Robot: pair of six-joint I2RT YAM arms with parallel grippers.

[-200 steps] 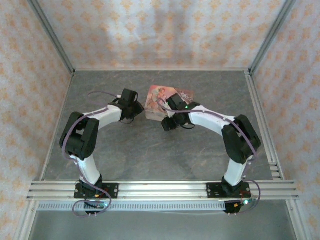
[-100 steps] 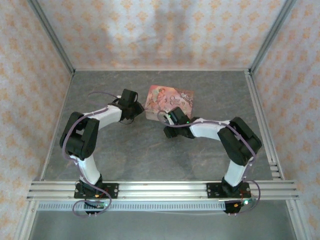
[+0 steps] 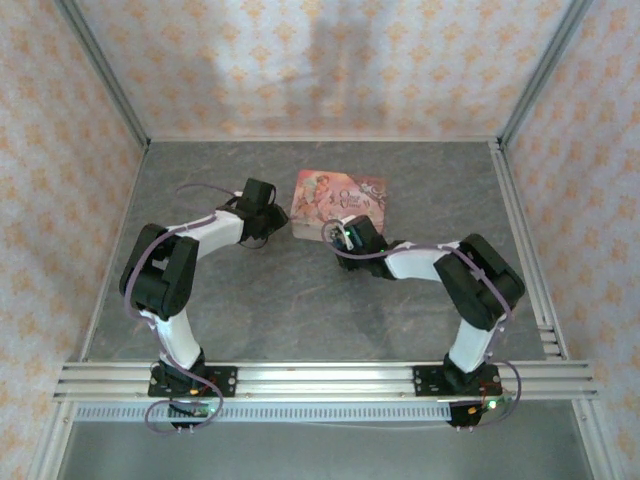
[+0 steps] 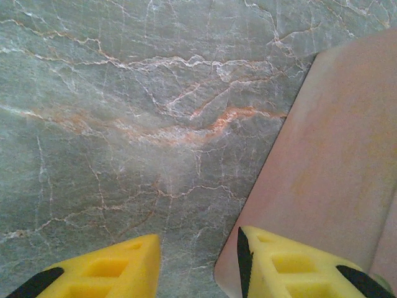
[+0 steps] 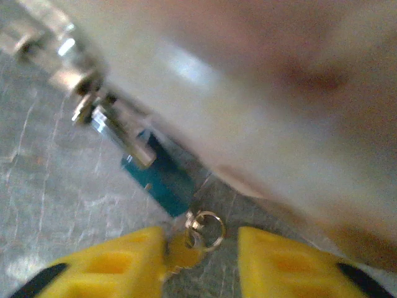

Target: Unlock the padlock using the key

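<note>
The blue padlock [image 5: 160,180] hangs from the metal hasp [image 5: 93,105] on the front of the pink tin [image 5: 260,93]. The key [image 5: 183,251], with a small ring [image 5: 212,230] on it, points up into the padlock's bottom end. My right gripper [image 5: 201,242] is open around the key. The key's head lies against the left finger, and the right finger stands apart from it. From above, the right gripper [image 3: 347,236] sits at the tin's [image 3: 340,193] near edge. My left gripper [image 4: 198,248] is open at the tin's corner [image 4: 322,161], one finger over the tin and one over the table.
The tin lies on a grey marbled table [image 3: 290,300], fenced by patterned walls and aluminium rails [image 3: 320,378] at the near edge. Both arms bend inward toward the tin, the left gripper [image 3: 268,215] at its left corner.
My right arm has dropped lower and come off the tin's lid to its near edge, and its jaws have narrowed. The left arm has not moved.
</note>
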